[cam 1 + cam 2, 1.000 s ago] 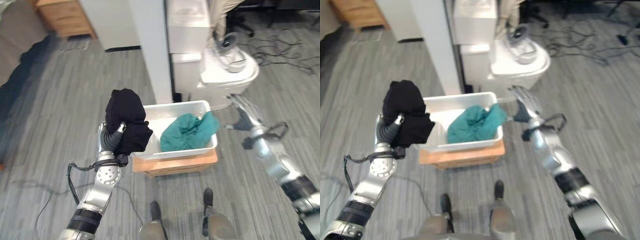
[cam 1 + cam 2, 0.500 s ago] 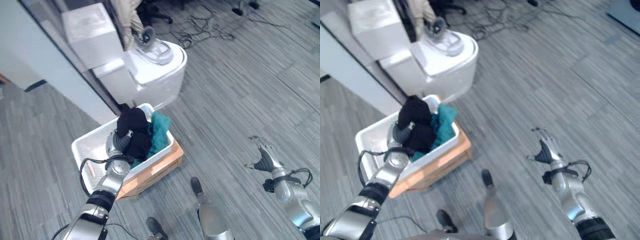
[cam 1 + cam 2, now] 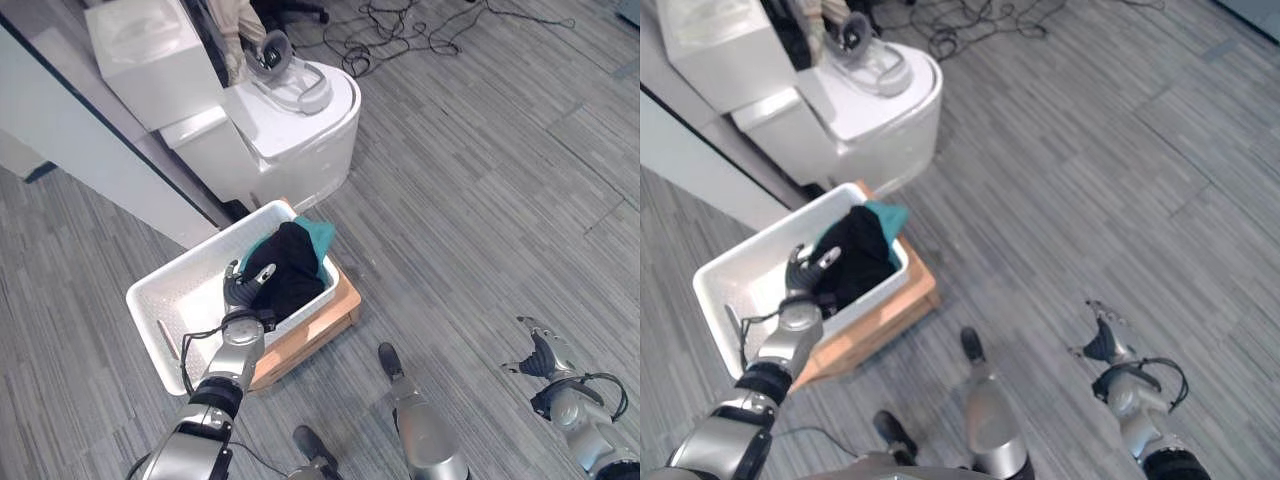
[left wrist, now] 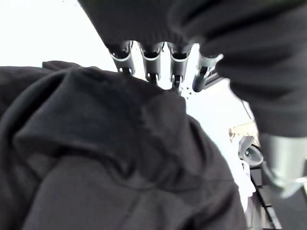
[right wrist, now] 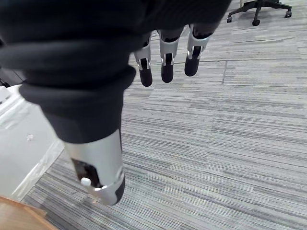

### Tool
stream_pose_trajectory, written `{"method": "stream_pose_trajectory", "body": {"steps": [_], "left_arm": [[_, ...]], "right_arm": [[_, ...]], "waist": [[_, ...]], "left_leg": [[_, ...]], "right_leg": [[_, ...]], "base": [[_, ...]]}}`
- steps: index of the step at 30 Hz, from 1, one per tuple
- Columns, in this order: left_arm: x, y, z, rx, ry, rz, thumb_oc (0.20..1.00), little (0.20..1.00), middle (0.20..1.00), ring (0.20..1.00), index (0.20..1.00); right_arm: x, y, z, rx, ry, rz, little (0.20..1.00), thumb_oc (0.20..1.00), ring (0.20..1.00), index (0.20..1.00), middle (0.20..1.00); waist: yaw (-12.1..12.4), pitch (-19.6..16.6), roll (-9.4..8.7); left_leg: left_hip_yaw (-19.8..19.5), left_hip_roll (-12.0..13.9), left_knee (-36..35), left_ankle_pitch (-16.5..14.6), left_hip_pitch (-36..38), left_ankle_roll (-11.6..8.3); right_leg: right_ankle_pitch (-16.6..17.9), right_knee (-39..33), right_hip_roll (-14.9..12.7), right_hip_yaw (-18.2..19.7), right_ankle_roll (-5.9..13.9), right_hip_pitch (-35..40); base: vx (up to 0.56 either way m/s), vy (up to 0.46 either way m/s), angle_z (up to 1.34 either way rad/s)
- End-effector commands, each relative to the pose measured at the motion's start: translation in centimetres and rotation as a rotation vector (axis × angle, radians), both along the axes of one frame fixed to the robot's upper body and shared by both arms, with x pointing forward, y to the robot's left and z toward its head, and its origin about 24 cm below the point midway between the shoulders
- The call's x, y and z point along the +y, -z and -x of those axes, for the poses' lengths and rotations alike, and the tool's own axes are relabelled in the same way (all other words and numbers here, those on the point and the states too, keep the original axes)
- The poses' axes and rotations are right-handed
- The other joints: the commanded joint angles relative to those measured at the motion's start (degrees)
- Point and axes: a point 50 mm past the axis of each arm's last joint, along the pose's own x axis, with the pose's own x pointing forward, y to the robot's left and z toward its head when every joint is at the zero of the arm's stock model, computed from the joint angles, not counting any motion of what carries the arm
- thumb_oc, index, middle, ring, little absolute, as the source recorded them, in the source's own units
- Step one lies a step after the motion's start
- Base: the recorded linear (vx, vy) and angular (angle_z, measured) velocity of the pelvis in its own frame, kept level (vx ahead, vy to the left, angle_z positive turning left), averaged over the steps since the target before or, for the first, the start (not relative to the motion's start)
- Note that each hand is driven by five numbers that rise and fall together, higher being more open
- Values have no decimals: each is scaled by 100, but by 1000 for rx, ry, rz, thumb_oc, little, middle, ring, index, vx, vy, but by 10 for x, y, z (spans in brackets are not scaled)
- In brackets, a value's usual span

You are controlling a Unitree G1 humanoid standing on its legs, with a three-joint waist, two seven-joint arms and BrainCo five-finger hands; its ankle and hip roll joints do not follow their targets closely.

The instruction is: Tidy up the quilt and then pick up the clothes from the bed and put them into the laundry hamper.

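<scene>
The white laundry hamper [image 3: 160, 300] stands on a low wooden stand [image 3: 318, 330] on the grey floor. A black garment [image 3: 292, 270] lies inside it on top of a teal garment [image 3: 320, 231], which peeks out at the far rim. My left hand [image 3: 246, 286] sits over the hamper right beside the black garment, fingers [image 4: 149, 56] straight and spread, holding nothing; the black cloth [image 4: 115, 158] lies just under them. My right hand [image 3: 545, 354] hangs low over the floor far to the right, open, its fingers [image 5: 165, 64] straight.
A white rounded unit [image 3: 300, 110] and a white box [image 3: 150, 50] stand right behind the hamper, next to a pale partition [image 3: 90, 150]. Cables [image 3: 420, 25] trail over the floor at the back. A chair base [image 5: 259, 7] stands beyond the right hand.
The camera has shifted. My left hand has lowered the black garment into the hamper and let it go, fingers now spread. The right hand has moved lower and further to the right.
</scene>
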Motion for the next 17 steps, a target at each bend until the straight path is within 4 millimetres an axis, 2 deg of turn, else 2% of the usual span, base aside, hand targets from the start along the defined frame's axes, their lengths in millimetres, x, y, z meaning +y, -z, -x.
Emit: {"method": "stream_pose_trajectory", "body": {"steps": [1, 2, 3, 4, 6, 8, 11, 12, 13, 14, 15, 16, 17], "left_arm": [[33, -23, 1, -154, -75, 50, 1000, 1000, 1000, 1000, 1000], [37, -21, 5, -153, -86, 60, 1000, 1000, 1000, 1000, 1000], [38, -21, 5, -154, -87, 59, 1000, 1000, 1000, 1000, 1000], [47, -14, 16, -143, -116, 89, 1000, 1000, 1000, 1000, 1000], [53, -3, 29, -117, -136, 106, 1000, 1000, 1000, 1000, 1000], [61, 12, 44, -43, -146, 73, 1000, 1000, 1000, 1000, 1000], [72, 47, 76, 126, -192, 50, 1000, 1000, 1000, 1000, 1000], [73, 48, 77, 126, -192, 50, 1000, 1000, 1000, 1000, 1000], [78, 74, 104, 264, -242, 56, 1000, 1000, 1000, 1000, 1000], [80, 85, 118, 320, -274, 74, 1000, 1000, 1000, 1000, 1000], [80, 85, 118, 320, -274, 74, 1000, 1000, 1000, 1000, 1000], [80, 109, 148, 462, -323, 107, 1000, 1000, 1000, 1000, 1000], [79, 119, 165, 521, -351, 129, 1000, 1000, 1000, 1000, 1000]], "right_arm": [[-6, 15, 10, 68, 96, -93, 1000, 1000, 1000, 1000, 1000], [-7, 24, 16, 102, 140, -132, 1000, 1000, 1000, 1000, 1000], [-7, 24, 16, 101, 139, -133, 1000, 1000, 1000, 1000, 1000], [-10, 36, 24, 154, 199, -173, 1000, 1000, 1000, 1000, 1000], [-10, 49, 33, 221, 245, -193, 1000, 1000, 1000, 1000, 1000], [-9, 61, 42, 309, 255, -179, 1000, 1000, 1000, 1000, 1000], [-7, 78, 60, 440, 271, -146, 1000, 1000, 1000, 1000, 1000], [-7, 78, 60, 441, 270, -146, 1000, 1000, 1000, 1000, 1000], [-5, 86, 71, 505, 301, -147, 1000, 1000, 1000, 1000, 1000], [-5, 88, 74, 507, 319, -155, 1000, 1000, 1000, 1000, 1000], [-5, 88, 74, 507, 319, -155, 1000, 1000, 1000, 1000, 1000], [-1, 92, 76, 513, 348, -185, 1000, 1000, 1000, 1000, 1000], [3, 94, 76, 519, 351, -198, 1000, 1000, 1000, 1000, 1000]], "waist": [[241, -425, -98], [286, -458, -86], [283, -460, -94], [392, -535, -96], [540, -575, -96], [682, -623, -104], [894, -676, -136], [886, -677, -139], [1003, -728, -156], [1030, -739, -168], [1028, -738, -169], [1098, -763, -190], [1128, -774, -196]], "left_leg": [[-216, 302, 7, -27, 243, -355], [-244, 295, 7, -76, 327, -347], [-243, 299, 7, -45, 309, -351], [-317, 307, 7, -69, 394, -350], [-404, 303, 7, -65, 434, -343], [-517, 294, 7, -58, 452, -342], [-663, 288, 7, -47, 473, -329], [-669, 287, 7, -48, 475, -329], [-732, 282, 7, -56, 500, -320], [-764, 277, 7, -58, 512, -315], [-766, 277, 7, -58, 513, -315], [-802, 268, 7, -63, 530, -300], [-822, 269, 7, -68, 531, -292]], "right_leg": [[-756, 57, -426, -226, 623, 442], [-809, 64, -429, -251, 629, 554], [-781, 56, -424, -247, 616, 539], [-827, 50, -437, -313, 596, 710], [-868, 57, -448, -399, 575, 839], [-896, 61, -465, -491, 551, 948], [-948, 67, -499, -634, 528, 1112], [-951, 65, -500, -640, 528, 1119], [-986, 71, -527, -718, 522, 1218], [-1003, 69, -534, -755, 519, 1269], [-1003, 69, -535, -757, 519, 1272], [-1021, 71, -554, -804, 521, 1331], [-1023, 73, -566, -812, 522, 1346]], "base": [[76, -5, 24], [40, -12, 30], [61, -18, 27], [40, -26, 21], [28, -35, 22], [-8, -32, 41], [-19, -14, 27], [6, -6, 30], [6, -1, 36], [5, -1, 31], [0, 11, 28], [-1, 17, 24], [-1, 26, 28]]}}
